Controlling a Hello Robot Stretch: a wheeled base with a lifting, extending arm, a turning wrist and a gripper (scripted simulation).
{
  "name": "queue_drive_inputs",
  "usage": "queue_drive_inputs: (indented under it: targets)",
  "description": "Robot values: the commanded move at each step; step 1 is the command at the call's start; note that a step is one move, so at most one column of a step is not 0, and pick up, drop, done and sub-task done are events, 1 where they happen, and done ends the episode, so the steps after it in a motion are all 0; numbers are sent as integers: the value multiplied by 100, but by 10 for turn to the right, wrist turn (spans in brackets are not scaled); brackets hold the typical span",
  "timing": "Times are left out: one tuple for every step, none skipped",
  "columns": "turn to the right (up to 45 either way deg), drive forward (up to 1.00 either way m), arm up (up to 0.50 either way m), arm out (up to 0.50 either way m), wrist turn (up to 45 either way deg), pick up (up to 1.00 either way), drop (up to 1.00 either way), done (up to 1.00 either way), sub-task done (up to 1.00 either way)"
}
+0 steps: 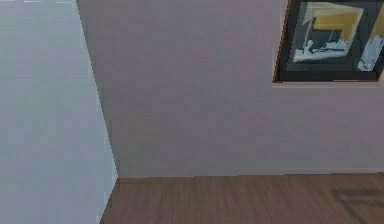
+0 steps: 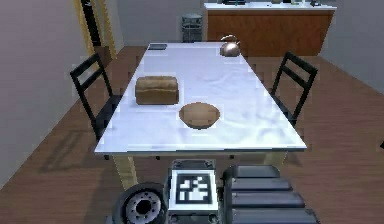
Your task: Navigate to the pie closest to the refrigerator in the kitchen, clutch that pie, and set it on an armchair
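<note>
A round, flat brown thing (image 2: 199, 115), which may be a pie, lies on the white table (image 2: 240, 125) near its close end. A brown loaf (image 2: 157, 90) lies beyond it, toward the arm side view's left. At that view's bottom edge sits the drawn-in arm with one white marked square (image 2: 190, 188). Left of the square is the dark round body of the gripper (image 2: 140, 208). Its far end cannot be made out, so I cannot tell whether it holds anything.
Dark chairs stand at the table's left (image 2: 95, 85) and right (image 2: 297, 80). A metal kettle (image 2: 230, 46) sits at the table's far end, with a wooden counter (image 2: 270, 28) behind. In the forward view a pale wall (image 1: 190, 90) with a framed picture (image 1: 333, 40) stands close ahead, above wooden floor (image 1: 240, 200).
</note>
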Motion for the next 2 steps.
queue_drive_inputs:
  targets:
    - [0, 0, 0, 50, 0, 0, 0, 0, 0]
    - [0, 0, 0, 0, 450, 0, 0, 0, 0]
